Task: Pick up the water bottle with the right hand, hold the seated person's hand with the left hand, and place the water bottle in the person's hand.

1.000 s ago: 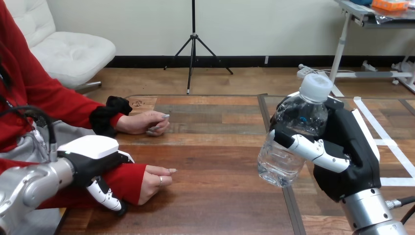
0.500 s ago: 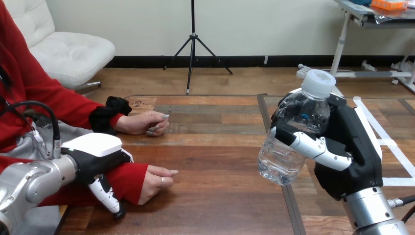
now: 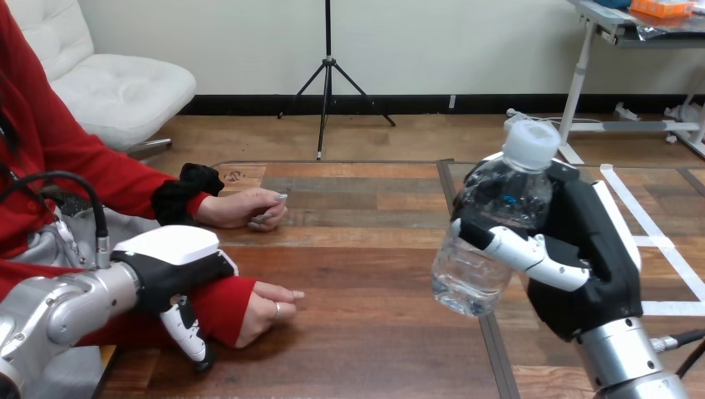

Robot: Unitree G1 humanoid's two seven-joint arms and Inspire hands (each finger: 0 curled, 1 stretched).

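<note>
The right robot hand (image 3: 592,274) is clamped on the clear plastic water bottle (image 3: 470,274); the left robot hand (image 3: 170,247) is closing over the person's wrist. The person's near hand (image 3: 266,309) lies palm-down.

Right hand (image 3: 599,274) raised, fingers (image 3: 525,250) wrapped round water bottle (image 3: 503,198). Left hand (image 3: 176,259) low, back up, person's wrist (image 3: 223,301) just beneath it.

One water bottle (image 3: 489,237) and one chair (image 3: 366,266). Two robot hands: left hand (image 3: 170,264), right hand (image 3: 586,249). Two human hands: the person's farther hand (image 3: 245,208), the person's nearer hand (image 3: 264,309)
</note>
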